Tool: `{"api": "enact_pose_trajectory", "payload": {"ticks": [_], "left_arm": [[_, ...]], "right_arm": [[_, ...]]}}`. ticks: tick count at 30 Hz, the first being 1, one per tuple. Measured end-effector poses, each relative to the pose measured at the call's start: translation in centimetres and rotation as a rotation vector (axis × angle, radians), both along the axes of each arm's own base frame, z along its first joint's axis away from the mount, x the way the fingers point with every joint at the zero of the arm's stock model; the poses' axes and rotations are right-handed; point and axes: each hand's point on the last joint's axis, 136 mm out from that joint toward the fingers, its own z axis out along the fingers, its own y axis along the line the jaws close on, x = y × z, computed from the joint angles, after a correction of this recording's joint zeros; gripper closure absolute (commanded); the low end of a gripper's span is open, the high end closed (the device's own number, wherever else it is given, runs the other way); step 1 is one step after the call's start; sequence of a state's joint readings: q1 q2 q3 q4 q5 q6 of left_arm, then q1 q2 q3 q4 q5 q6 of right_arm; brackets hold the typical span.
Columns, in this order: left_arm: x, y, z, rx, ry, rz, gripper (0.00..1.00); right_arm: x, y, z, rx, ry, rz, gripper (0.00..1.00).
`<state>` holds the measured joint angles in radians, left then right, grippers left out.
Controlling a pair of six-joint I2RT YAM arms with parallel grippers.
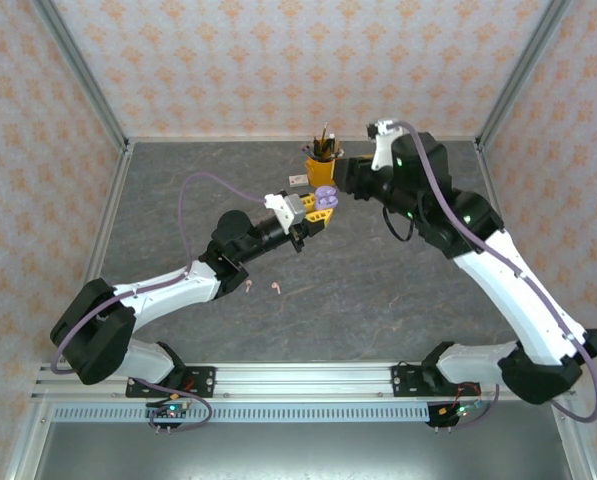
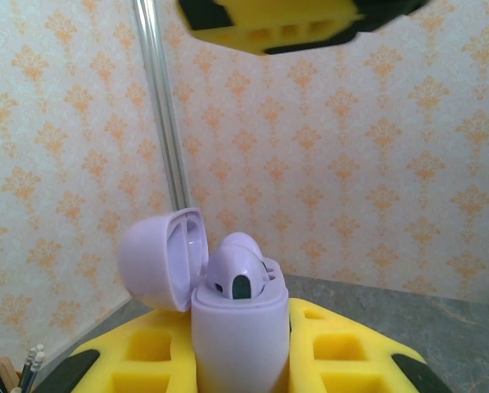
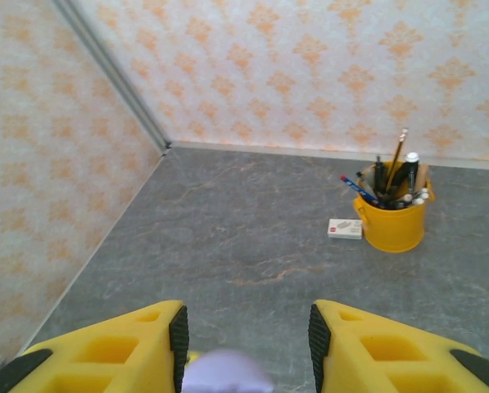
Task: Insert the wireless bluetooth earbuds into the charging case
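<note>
2 lilac earbuds [image 2: 240, 278] down in the wells of the open case [image 2: 240, 336], rounded heads poking above the rim, the nearer with a dark patch on its face. Lid [image 2: 158, 258] hinged back to the left, roughly upright. Case clamped between the yellow fingers of the left gripper [image 2: 240, 356], held up off the counter [image 1: 398, 300] near its middle, on the near side of the pen cup [image 3: 391, 225].

Pink earbuds [image 1: 276, 287] loose on the counter, 2 side by side, near the left forearm and well apart from the case.

Right gripper [image 3: 246, 332] just above the case, fingers part open, apparently gripping nothing. Low between them a lilac blob, not spanning the gap and too blurred to call case or earbud. In the left wrist view, 1 yellow finger of that gripper hanging over the open case.

Step in hand, as a judgement: seating the lilac pair, probably done or at the last press. Next move: confirm both sit flush, press lightly on any that stands proud, then tip the lid shut with 1 finger, gently enough not to twist the case out of the left grip. Pink pair not yet picked up. Tiny and lying flat, so calling for a narrow, careful pinch.
</note>
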<state>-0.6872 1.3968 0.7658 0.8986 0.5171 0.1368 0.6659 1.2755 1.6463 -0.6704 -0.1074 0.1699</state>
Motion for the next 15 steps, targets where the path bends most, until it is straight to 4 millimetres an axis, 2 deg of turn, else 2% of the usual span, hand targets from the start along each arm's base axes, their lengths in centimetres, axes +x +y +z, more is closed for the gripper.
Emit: {"api": "enact_pose_trajectory", "payload": {"ticks": [6, 9, 15], "left_arm": [[0.0, -0.2, -1.2, 0.044, 0.018, -0.007, 1.0], [-0.1, -0.3, -1.5, 0.058, 0.023, -0.015, 1.0], [-0.2, -0.7, -2.2, 0.07, 0.032, -0.025, 1.0]], "right_arm": [[3.8, 0.2, -3.8, -0.086, 0.169, -0.07, 0.56], [4.5, 0.8, -5.4, -0.127, 0.235, -0.066, 0.56], [5.4, 2.3, -6.7, -0.158, 0.311, -0.033, 0.58]]}}
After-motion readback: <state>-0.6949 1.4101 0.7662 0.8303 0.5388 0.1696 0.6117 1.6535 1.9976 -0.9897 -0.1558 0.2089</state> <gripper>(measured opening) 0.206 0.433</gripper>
